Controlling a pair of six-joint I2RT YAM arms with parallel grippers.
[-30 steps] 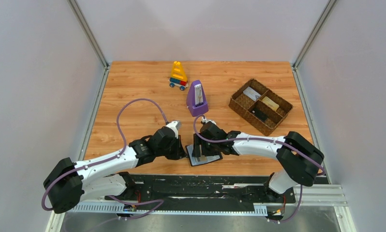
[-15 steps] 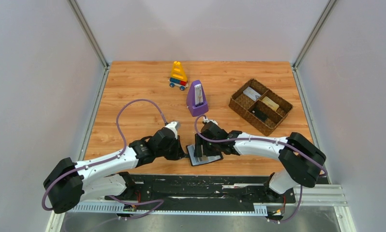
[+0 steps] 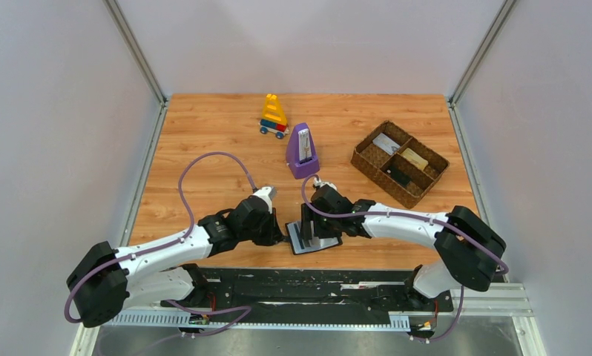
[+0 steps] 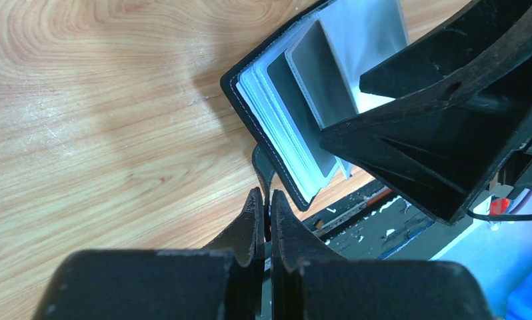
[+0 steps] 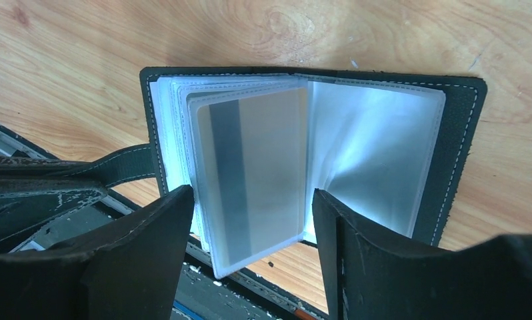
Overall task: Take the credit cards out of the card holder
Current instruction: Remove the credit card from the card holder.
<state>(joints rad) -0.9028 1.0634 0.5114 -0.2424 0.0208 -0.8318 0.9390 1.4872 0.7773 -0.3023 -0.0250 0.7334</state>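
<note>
The black card holder [image 3: 302,246] lies open at the table's near edge, its clear sleeves fanned up [image 5: 460,133]. A grey credit card [image 5: 257,173] with a dark stripe sits in a raised sleeve; it also shows in the left wrist view [image 4: 317,73]. My left gripper [image 3: 284,236] is shut on the holder's black strap [image 4: 262,163], its jaws pressed together [image 4: 265,198]. My right gripper [image 3: 317,231] is open just above the holder, its jaws either side of the raised sleeve [image 5: 252,197], not touching it.
A purple metronome [image 3: 302,152] stands behind the holder. A toy of coloured blocks [image 3: 274,116] is further back. A brown woven divided tray [image 3: 435,172] at the right holds small flat pieces, one yellowish [image 3: 415,157]. The black base rail [image 3: 315,285] runs along the near edge.
My right gripper has shifted slightly to the right over the open holder. My left gripper has stayed shut on the strap.
</note>
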